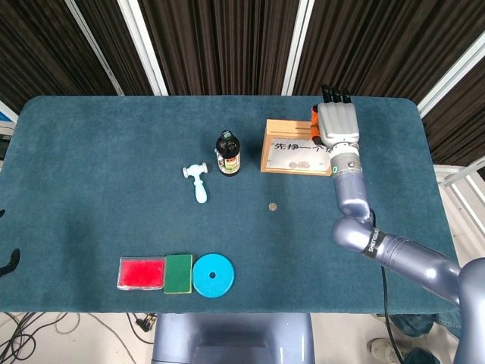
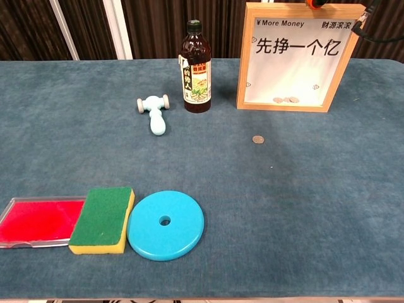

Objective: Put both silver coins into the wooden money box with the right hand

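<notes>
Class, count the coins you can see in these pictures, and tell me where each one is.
3, perhaps more hidden. One coin lies on the table before the money box; two coins rest inside it, at the bottom.

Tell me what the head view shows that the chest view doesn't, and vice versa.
Only the head view shows the right hand and arm above the wooden money box's right end. Only the chest view makes the box's printed front and the coins behind its window clearly readable. Both show a silver coin on the table, the bottle and the blue disc.

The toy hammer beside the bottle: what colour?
Light blue toy hammer; clearest in the chest view.
</notes>
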